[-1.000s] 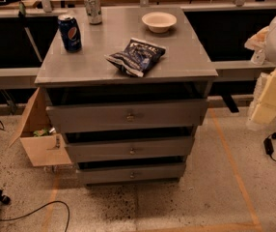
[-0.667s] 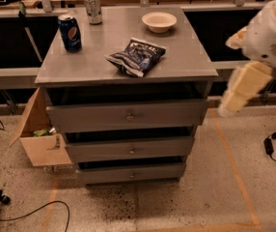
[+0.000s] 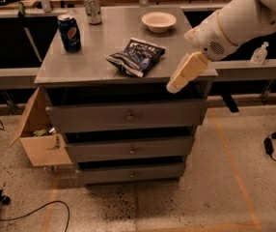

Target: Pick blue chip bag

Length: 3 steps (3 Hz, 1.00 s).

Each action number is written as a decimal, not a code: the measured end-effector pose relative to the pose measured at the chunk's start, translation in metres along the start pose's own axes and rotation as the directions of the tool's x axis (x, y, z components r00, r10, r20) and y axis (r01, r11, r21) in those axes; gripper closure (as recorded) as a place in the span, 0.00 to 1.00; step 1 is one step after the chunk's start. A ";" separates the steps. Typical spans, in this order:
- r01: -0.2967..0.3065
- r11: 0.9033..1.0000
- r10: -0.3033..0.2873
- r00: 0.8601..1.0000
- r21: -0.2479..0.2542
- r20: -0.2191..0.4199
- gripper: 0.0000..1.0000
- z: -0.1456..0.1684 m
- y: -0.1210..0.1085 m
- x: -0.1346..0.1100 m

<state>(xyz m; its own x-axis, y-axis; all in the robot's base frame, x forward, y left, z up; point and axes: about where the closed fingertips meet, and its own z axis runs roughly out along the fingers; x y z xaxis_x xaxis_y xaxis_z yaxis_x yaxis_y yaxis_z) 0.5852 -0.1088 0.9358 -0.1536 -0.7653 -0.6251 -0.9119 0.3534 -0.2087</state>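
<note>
Pos.: gripper (image 3: 176, 83) hangs at front-right edge of cabinet top (image 3: 80, 64), tip angled down-left. The blue chip bag (image 3: 135, 56) lies flat just left of it, slightly behind, no contact. Ref. objs: white bowl (image 3: 159, 21) behind it, Pepsi can (image 3: 69, 32) far left.

Grey three-drawer cabinet (image 3: 128, 115) on speckled floor (image 3: 176, 202) with orange tape lines (image 3: 232, 164); cardboard box (image 3: 39, 149), seemingly open, beside it.

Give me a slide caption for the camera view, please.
Hand at the front right of the cabinet, not touching the chip bag.
</note>
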 end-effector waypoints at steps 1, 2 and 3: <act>-0.023 1.000 0.023 1.000 -0.004 0.010 0.00 0.006 0.006 0.000; -0.071 0.997 0.072 0.996 -0.020 0.061 0.00 0.038 0.006 -0.011; -0.085 0.996 0.087 0.986 -0.024 0.144 0.00 0.065 -0.002 -0.034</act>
<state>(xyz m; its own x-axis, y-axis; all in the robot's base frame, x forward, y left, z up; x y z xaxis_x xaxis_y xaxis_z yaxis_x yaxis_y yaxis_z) 0.6173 -0.0490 0.9085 -0.1762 -0.6459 -0.7428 -0.9044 0.4042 -0.1369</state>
